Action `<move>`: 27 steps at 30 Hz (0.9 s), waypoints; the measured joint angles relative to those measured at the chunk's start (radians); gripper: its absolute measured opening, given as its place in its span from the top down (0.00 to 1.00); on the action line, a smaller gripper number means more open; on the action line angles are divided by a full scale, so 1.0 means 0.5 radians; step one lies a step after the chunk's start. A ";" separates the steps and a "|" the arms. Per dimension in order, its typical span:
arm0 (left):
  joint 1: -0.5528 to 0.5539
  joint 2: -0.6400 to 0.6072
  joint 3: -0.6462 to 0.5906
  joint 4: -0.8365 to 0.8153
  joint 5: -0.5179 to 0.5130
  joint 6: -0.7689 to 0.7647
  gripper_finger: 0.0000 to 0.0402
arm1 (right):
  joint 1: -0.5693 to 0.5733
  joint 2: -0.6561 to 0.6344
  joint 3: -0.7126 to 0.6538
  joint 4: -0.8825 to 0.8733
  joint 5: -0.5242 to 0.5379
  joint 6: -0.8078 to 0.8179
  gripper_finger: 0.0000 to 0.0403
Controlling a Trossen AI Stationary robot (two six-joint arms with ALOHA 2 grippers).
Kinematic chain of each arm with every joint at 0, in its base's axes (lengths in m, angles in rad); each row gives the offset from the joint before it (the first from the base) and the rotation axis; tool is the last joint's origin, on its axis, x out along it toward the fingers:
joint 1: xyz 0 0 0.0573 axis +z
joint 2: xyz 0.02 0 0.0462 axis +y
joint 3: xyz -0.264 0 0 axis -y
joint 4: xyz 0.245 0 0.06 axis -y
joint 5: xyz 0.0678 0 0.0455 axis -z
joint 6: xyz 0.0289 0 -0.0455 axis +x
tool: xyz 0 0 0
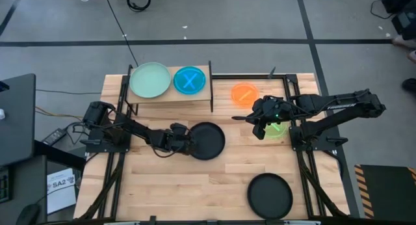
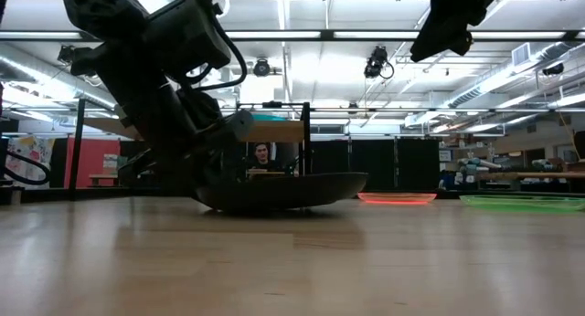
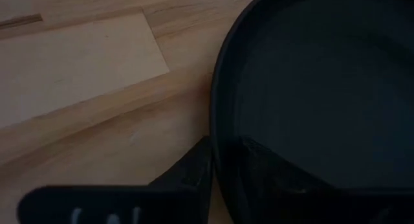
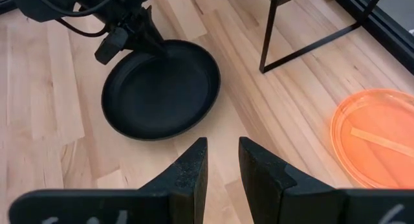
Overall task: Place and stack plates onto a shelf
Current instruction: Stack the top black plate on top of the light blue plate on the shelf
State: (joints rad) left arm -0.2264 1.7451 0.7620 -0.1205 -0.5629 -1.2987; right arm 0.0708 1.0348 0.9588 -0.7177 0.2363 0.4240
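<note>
Your left gripper (image 1: 184,140) is down at the rim of the black plate (image 1: 208,140) just in front of the shelf (image 1: 195,95). One finger (image 3: 194,175) sits outside the rim and the other inside, so the jaws straddle the edge and are pinching it; in the low view the plate looks tipped up at the opposite side. That edge grip suits lifting it flat onto the shelf, where the mint plate (image 1: 150,80) and blue plate (image 1: 190,80) already sit. Your right gripper (image 4: 223,160) hovers empty, fingers slightly apart, above the green plate (image 1: 275,129) near the orange plate (image 1: 245,93). A second black plate (image 1: 270,196) waits at the front.
</note>
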 joint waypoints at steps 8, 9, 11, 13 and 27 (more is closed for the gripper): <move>0.000 -0.002 0.000 0.001 -0.008 0.000 0.88 | 0.000 0.000 0.000 -0.001 -0.010 0.000 0.77; 0.000 -0.002 0.001 0.001 -0.014 -0.001 0.88 | 0.000 0.000 0.000 -0.001 -0.009 0.000 0.77; -0.003 -0.002 0.002 0.001 -0.024 -0.002 0.89 | 0.000 0.000 0.000 -0.001 -0.010 0.000 0.77; -0.003 -0.002 0.002 0.001 -0.024 -0.002 0.89 | 0.000 0.000 0.000 -0.001 -0.009 0.000 0.77; -0.099 -0.164 -0.004 -0.044 0.006 0.086 0.90 | -0.001 0.000 0.000 -0.001 -0.009 0.000 0.77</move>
State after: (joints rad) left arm -0.2760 1.6631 0.7600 -0.1424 -0.5600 -1.2559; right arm 0.0704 1.0349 0.9588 -0.7181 0.2317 0.4240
